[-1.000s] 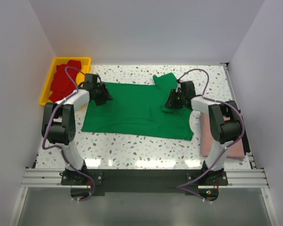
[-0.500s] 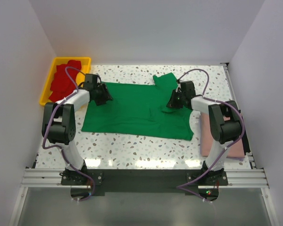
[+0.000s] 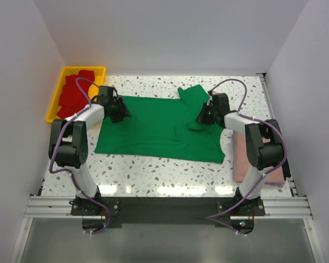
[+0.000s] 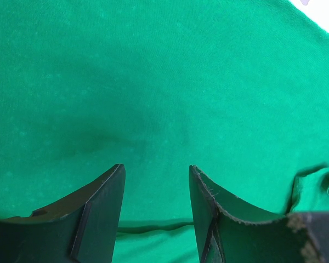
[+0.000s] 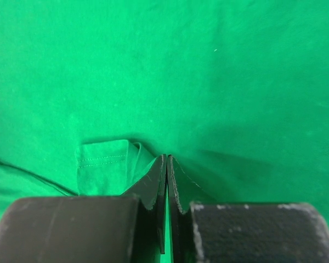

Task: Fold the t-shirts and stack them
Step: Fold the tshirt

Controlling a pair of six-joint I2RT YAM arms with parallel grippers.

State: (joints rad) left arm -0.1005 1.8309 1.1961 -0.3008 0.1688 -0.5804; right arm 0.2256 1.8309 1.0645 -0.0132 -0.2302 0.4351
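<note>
A bright green t-shirt (image 3: 159, 129) lies spread flat across the middle of the table. My left gripper (image 3: 120, 109) is over its far left edge. In the left wrist view it (image 4: 156, 170) is open, with green cloth (image 4: 164, 82) and a fold edge below the gap. My right gripper (image 3: 203, 116) is at the shirt's right side by a sleeve. In the right wrist view it (image 5: 166, 158) is shut, pinching green cloth beside a folded sleeve hem (image 5: 101, 164). A dusty pink shirt (image 3: 242, 159) lies folded at the right. Red shirts (image 3: 74, 96) fill the tray.
A yellow plastic tray (image 3: 54, 98) stands at the far left corner. White walls enclose the table on three sides. The right arm's elbow (image 3: 263, 142) hangs over the pink shirt. Bare speckled tabletop (image 3: 164, 172) shows in front of the green shirt.
My right gripper has shifted slightly towards the far right with the cloth at the sleeve. The left arm has not moved.
</note>
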